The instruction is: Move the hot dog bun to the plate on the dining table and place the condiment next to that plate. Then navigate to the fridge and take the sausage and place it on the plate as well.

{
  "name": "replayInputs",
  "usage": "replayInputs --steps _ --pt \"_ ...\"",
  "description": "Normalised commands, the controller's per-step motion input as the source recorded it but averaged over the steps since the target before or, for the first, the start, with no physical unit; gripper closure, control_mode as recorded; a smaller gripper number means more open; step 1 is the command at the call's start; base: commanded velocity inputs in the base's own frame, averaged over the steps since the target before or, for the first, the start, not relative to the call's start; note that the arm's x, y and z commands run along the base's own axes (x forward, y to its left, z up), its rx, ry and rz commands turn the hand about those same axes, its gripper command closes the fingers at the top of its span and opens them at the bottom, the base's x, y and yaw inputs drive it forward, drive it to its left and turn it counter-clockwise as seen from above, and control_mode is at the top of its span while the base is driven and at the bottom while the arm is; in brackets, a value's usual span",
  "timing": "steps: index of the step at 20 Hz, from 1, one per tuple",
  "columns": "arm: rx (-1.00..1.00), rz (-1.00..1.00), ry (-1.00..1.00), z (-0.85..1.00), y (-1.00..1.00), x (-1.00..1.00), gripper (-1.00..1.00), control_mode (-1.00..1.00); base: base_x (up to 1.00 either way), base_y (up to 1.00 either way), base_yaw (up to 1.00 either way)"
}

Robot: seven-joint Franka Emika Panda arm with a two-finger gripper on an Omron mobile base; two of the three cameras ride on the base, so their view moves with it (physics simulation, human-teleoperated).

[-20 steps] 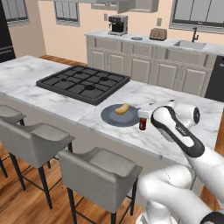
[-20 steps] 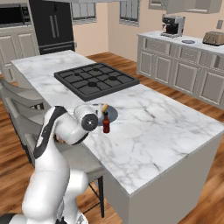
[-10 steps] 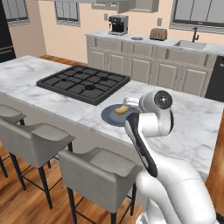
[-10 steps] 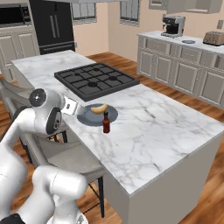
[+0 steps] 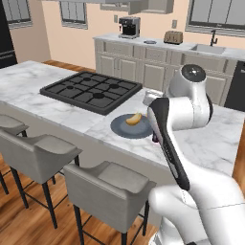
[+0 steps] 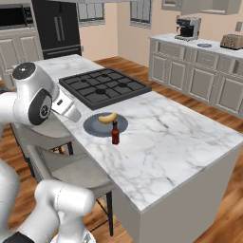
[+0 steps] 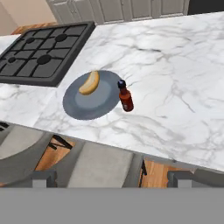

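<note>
Plate (image 7: 89, 105) on bench (image 7: 175, 87) nr stool-side edge, cooktop (image 7: 41, 54) just behind-left. Bun (image 7: 89, 83) on plate, cooktop side. Condiment (image 7: 125, 98) upright on bench, close to plate rim, side away from cooktop. Stools (image 5: 107, 184) along bench front. Fridge (image 6: 59, 28) far behind.

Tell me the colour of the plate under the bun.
Slate blue-grey; the plate shows best in the hand view, with the golden-tan bun lying on it.
</note>
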Motion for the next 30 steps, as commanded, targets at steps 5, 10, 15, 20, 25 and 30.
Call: replayInputs --steps 5,10,15,20,25,30 --pt "0.01 0.00 0.10 0.03 0.01 -0.98 -1.00 -1.00 0.00 0.00 0.00" --pt "0.00 0.03 0.09 0.04 0.00 -0.91 -1.00 -1.00 0.00 0.00 0.00" --pt "0.00 0.20 0.00 0.00 -0.04 -0.76 -1.00 -1.00 0.00 0.00 0.00" --pt "-0.07 0.28 0.00 0.00 -0.19 -0.44 -1.00 -1.00 0.00 0.00 0.00" --pt "0.00 0.04 0.00 0.00 -0.01 0.00 -1.00 -1.00 0.00 0.00 0.00" --pt "-0.01 -0.03 -0.03 0.00 0.00 -0.15 -1.00 -1.00 0.00 0.00 0.00"
